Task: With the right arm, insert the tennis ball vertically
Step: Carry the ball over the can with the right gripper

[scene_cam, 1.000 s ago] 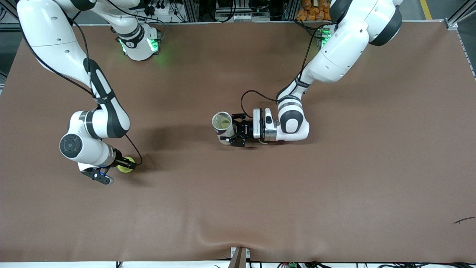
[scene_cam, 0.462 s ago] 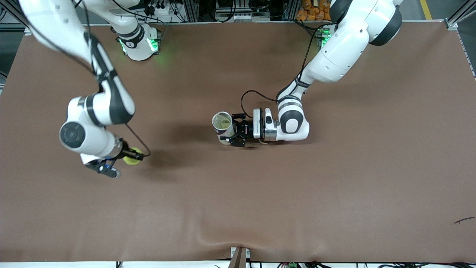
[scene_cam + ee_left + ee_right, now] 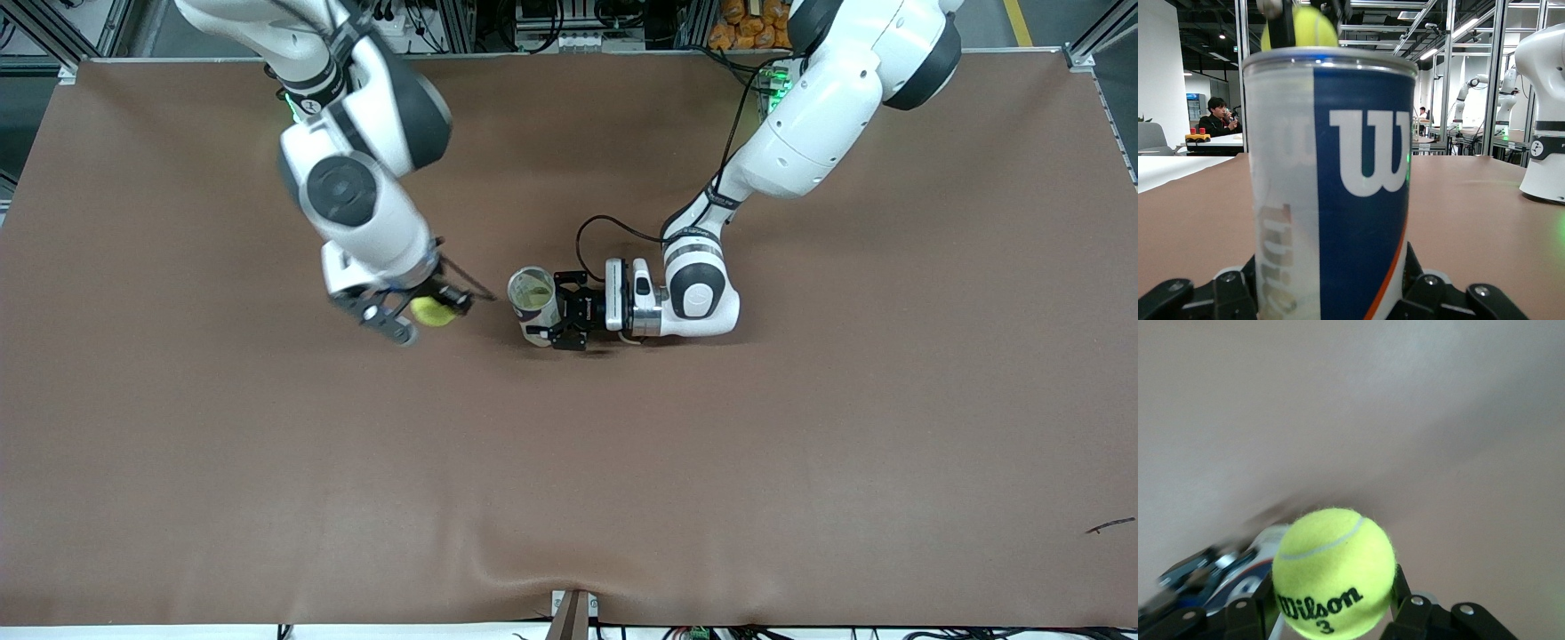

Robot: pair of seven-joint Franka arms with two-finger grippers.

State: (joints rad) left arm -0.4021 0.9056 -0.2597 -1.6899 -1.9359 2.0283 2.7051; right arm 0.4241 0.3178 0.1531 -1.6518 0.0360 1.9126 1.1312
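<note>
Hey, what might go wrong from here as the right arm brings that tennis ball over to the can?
1. The right end effector grips the fuzzy yellow Wilson tennis ball only at its sides; a jolt might let it slip out.
2. The tall clear-and-blue Wilson ball can has a narrow open mouth; a ball lowered off-centre could catch its rim.
3. The left end effector holds the can upright on the brown table; a sideways bump from the ball might tilt it.

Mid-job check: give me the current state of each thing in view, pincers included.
Tennis ball: held off the table, beside the can, not yet inserted.
Ball can: upright on the table, top open, gripped.
Right pincer: shut on the tennis ball.
Left pincer: shut on the can's side, low by the table.
</note>
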